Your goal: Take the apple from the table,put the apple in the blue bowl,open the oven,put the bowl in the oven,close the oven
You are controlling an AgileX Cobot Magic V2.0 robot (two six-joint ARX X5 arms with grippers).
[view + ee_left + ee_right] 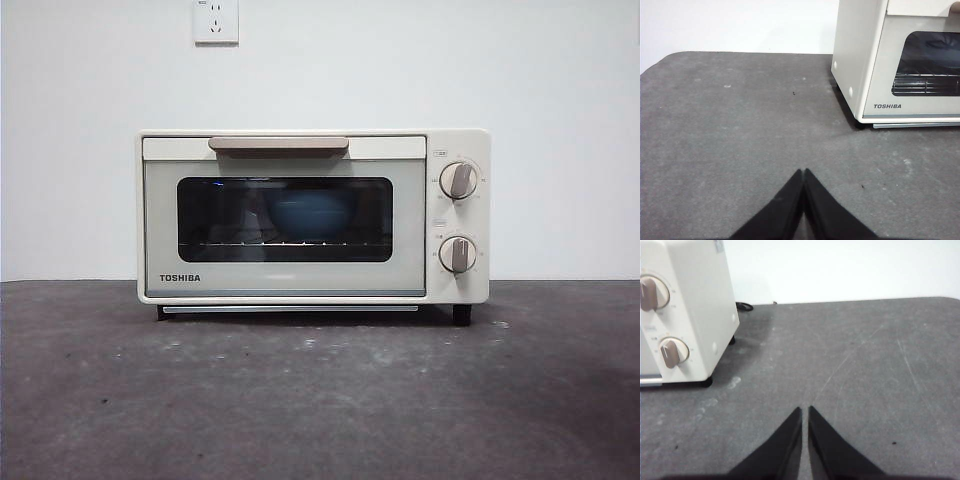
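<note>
The cream-white oven (312, 215) stands at the middle of the table (320, 400) with its door closed and its beige handle (278, 146) up. Through the dark window I make out the blue bowl (308, 214) on the rack inside. The apple is hidden from view. My left gripper (804, 172) is shut and empty, low over the table in front of the oven's left corner (860, 65). Over the bare table (865, 365) to the right of the oven's knob side (685, 315), my right gripper (805, 410) is shut and holds nothing. Neither arm shows in the front view.
A white wall with a socket (216, 20) stands behind the oven. Two grey knobs (458, 180) sit on the oven's right panel. A dark cable (744, 306) lies behind the oven near the table's back edge.
</note>
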